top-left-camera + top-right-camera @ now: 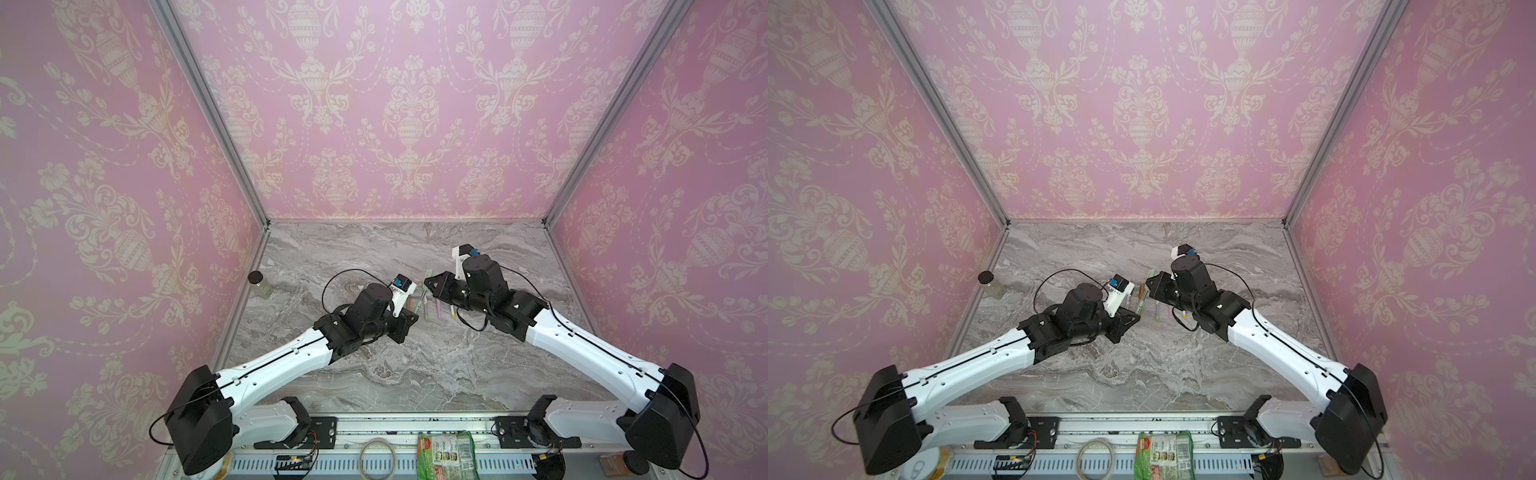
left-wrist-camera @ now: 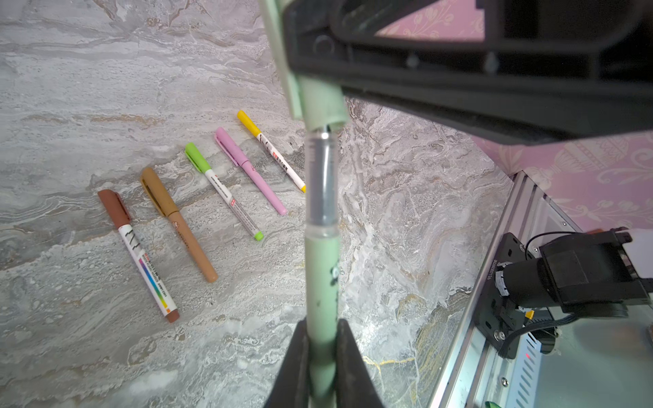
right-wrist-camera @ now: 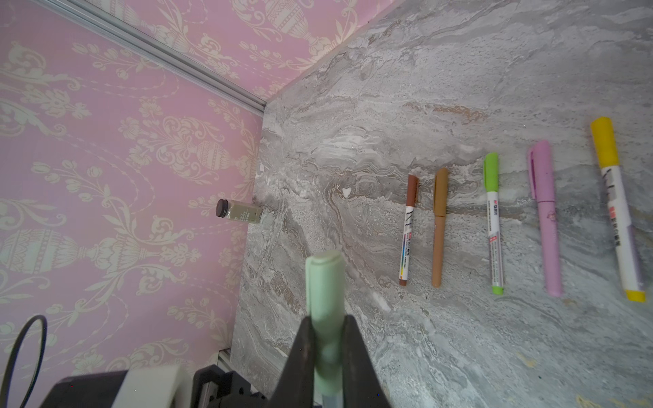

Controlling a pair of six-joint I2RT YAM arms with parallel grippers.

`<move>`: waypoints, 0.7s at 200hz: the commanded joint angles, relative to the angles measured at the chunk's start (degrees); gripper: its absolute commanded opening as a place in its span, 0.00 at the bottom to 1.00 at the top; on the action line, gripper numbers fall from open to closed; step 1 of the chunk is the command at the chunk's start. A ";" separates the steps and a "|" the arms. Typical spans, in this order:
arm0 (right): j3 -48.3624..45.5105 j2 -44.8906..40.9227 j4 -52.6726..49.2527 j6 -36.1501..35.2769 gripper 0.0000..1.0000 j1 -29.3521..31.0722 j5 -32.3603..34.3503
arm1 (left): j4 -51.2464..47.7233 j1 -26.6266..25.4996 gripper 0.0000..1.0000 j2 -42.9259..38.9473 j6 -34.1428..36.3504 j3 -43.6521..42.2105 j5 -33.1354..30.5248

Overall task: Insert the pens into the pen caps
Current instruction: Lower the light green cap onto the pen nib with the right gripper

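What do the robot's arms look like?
The left arm and right arm have smooth white shells and chunky black joints, with thin black cables looping off. The left end effector and right end effector each have two dark, tapering fingers.

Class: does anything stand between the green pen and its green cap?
Nothing visible does. The green pen in the left gripper lines up with the green cap in the right gripper, tip at its mouth.
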 commanded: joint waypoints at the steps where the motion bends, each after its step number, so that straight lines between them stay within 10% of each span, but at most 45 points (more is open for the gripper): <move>1: -2.76 0.37 -4.83 -1.59 0.00 1.91 -4.00 | 6.49 0.38 0.00 -2.24 1.40 3.34 -4.08; 140: -8.80 2.25 4.21 -2.21 0.00 3.43 -9.35 | 9.11 0.38 0.00 -0.60 1.43 5.84 -0.64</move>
